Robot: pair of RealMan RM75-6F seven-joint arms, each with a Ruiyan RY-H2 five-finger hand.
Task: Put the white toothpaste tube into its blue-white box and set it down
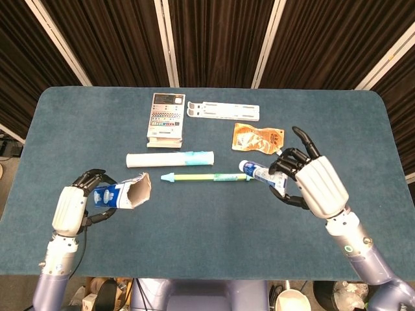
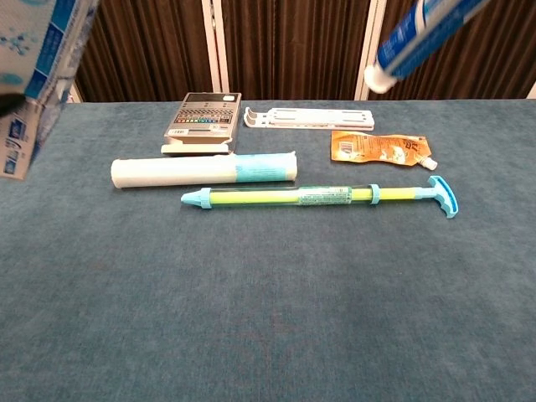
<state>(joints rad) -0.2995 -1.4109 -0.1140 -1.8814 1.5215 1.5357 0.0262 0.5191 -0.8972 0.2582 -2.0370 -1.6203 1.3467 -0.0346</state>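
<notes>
Toothpaste tube (image 1: pixel 259 173): right robot hand (image 1: pixel 311 181) is gripping its tail end above the counter (image 1: pixel 363 129), cap pointing left. Likely light, soft, slippery; rear hold suits insertion. Left robot hand (image 1: pixel 78 206) is holding the box (image 1: pixel 123 194), open mouth facing the tube, well apart.

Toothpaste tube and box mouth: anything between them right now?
In the head view, only the green-blue stick on the table lies between toothpaste tube and box.

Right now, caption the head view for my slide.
Left hand holds the open box; right hand lifts the toothpaste above the table.
</notes>
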